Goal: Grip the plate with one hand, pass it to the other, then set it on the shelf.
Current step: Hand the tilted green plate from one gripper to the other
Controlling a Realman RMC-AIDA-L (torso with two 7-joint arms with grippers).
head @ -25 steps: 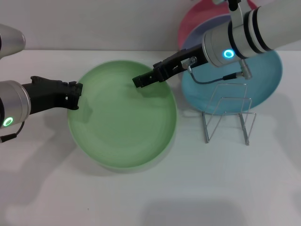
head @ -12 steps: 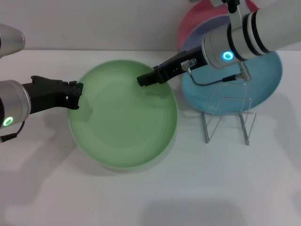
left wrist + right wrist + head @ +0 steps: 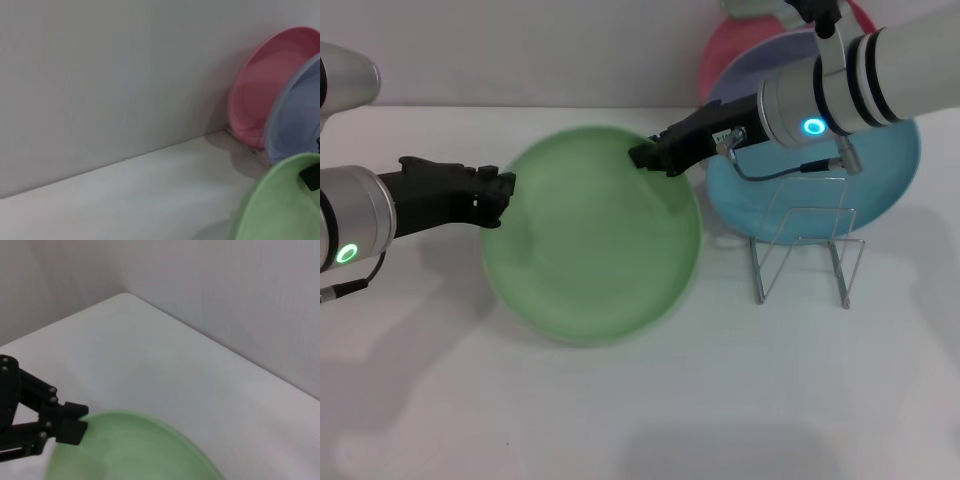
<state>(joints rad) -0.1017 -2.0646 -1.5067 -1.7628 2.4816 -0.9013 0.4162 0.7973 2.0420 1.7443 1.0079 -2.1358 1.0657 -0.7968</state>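
Item: round, light green, matte plastic plate [image 3: 592,235] with a shallow rim. It was held above the white tabletop [image 3: 640,400], between the two arms, to the robot's left of the rack. It appeared tilted, and its shadow fell on the table beneath it.

Left black two-finger gripper [image 3: 498,196], on a silver-white cylindrical arm with a green ring light: it was at the plate's left rim, fingers pinched on the edge. In the right wrist view the same gripper [image 3: 75,425] met the green rim [image 3: 135,447].

Right black two-finger gripper [image 3: 650,156], on a silver-white arm with a blue ring light: it was at the plate's far right rim, its tip touching or overlapping the edge. Whether its fingers were spread or clamped on the rim could not be told. In the left wrist view a small black part showed at the green plate's [image 3: 280,205] edge.

Thin silver wire plate rack [image 3: 805,250] with upright bent-wire loops: it stood on the table to the right of the green plate, apart from it, with nothing in its front loops.

Round light blue plate [image 3: 880,180]: it stood just behind the rack, under the right arm.

Round lavender plate [image 3: 295,117] and round pink plate [image 3: 265,85]: they were upright against the white back wall [image 3: 125,75], the pink one behind the lavender.
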